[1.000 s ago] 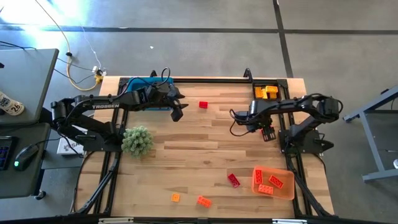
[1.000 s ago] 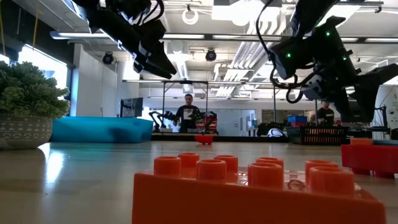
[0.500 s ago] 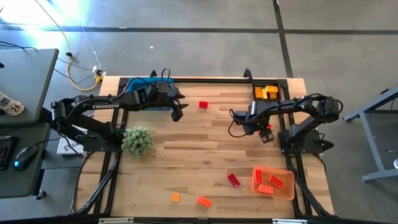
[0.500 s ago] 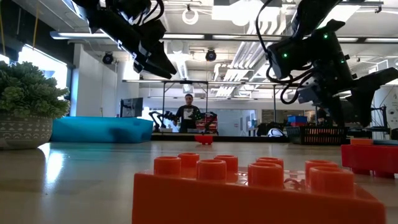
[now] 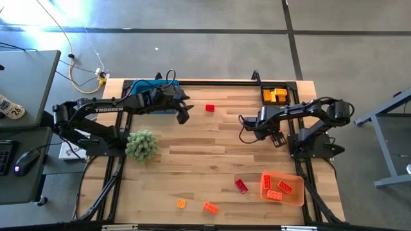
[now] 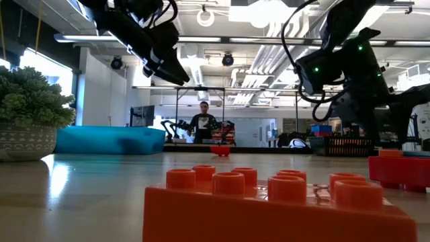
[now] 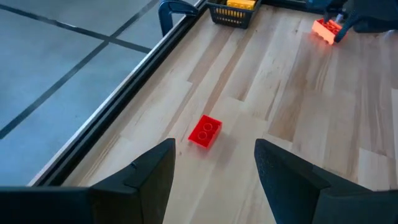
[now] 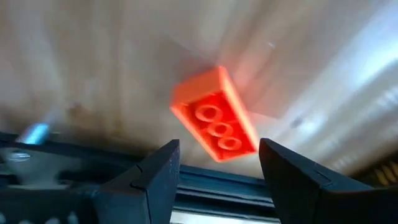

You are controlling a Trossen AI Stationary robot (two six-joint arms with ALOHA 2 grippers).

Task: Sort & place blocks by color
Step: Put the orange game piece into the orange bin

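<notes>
My right gripper hangs with jaws released over an orange block at the table's three o'clock edge — light, stiff, slick plastic, best pinched across its long flat sides. Left gripper waits spread at eleven o'clock.

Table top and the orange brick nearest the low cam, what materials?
Table top: looks like pale wood planks, satin finish; visible grain and board seams, soft sheen in the low view.
Orange brick: probably moulded plastic, smooth and slightly glossy; uniform colour, crisp round studs with highlights.
</notes>
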